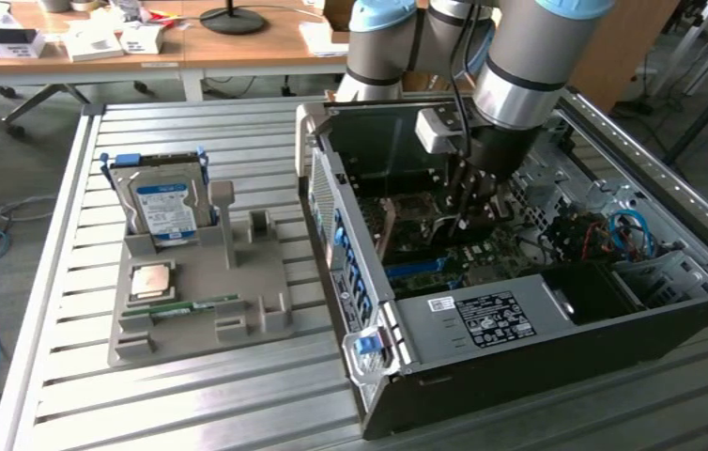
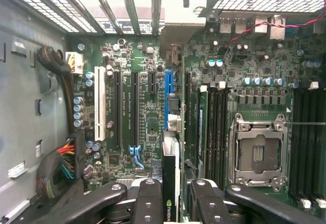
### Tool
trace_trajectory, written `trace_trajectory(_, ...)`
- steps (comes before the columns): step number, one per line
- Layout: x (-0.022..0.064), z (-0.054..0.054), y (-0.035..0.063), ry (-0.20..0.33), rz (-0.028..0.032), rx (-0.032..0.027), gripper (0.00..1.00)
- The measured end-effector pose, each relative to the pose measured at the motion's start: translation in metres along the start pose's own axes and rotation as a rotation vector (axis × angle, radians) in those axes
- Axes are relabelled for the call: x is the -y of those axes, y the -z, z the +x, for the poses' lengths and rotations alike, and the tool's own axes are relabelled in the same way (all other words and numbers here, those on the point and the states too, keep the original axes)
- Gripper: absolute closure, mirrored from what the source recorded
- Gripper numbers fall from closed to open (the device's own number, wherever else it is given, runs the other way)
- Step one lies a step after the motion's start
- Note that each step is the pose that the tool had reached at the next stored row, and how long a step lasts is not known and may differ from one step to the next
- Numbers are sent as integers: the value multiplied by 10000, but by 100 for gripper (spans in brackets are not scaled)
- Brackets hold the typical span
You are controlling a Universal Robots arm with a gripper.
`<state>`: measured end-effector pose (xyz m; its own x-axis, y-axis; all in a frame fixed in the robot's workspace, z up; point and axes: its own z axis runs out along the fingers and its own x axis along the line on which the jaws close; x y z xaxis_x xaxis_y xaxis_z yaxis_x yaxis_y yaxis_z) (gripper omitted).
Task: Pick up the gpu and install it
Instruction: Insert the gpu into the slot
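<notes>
1 arm (image 1: 517,66) is at work here, reaching down into 1 open computer case (image 1: 517,376) that lies on its side on the slatted metal table (image 1: 141,395). Its gripper (image 1: 469,202) sits low inside the case, over the green motherboard (image 2: 147,127).

In the wrist view I count 2 dark fingers (image 2: 147,198), and they are clamped on the gpu (image 2: 170,183). It is 1 thin card seen edge-on, standing upright between them, with a green logo on the part nearest the fingers. The card runs in line with the 1 blue slot (image 2: 168,84) on the board and is directly over it. Whether its lower edge is already in that slot I cannot tell.

To one side of the blue slot, towards the case wall with 1 bundle of coloured wires (image 2: 58,168), sit 2 long black slots (image 2: 118,107) and then 1 white slot (image 2: 100,109). On the other side of the card lies 1 processor socket (image 2: 257,152) with a silver frame.

Well apart from the case, on the exterior view's left, 1 grey tray (image 1: 253,319) rests on the table. It carries 3 things:
- 1 silver hard drive (image 1: 166,207) with a blue label, standing upright at the far end.
- 1 square processor chip (image 1: 154,280), lying flat nearer the camera.
- 1 narrow green memory stick (image 1: 197,305), standing on its long edge just beside the chip.

Behind the table stands 1 wooden desk (image 1: 241,47) with 1 round black lamp base (image 1: 231,19) on it.
</notes>
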<state>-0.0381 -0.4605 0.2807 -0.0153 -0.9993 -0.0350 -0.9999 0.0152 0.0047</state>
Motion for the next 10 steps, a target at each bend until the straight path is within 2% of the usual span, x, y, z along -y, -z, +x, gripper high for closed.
trace_trajectory(10, -32, 5, -64, 0, -2, -5, 74)
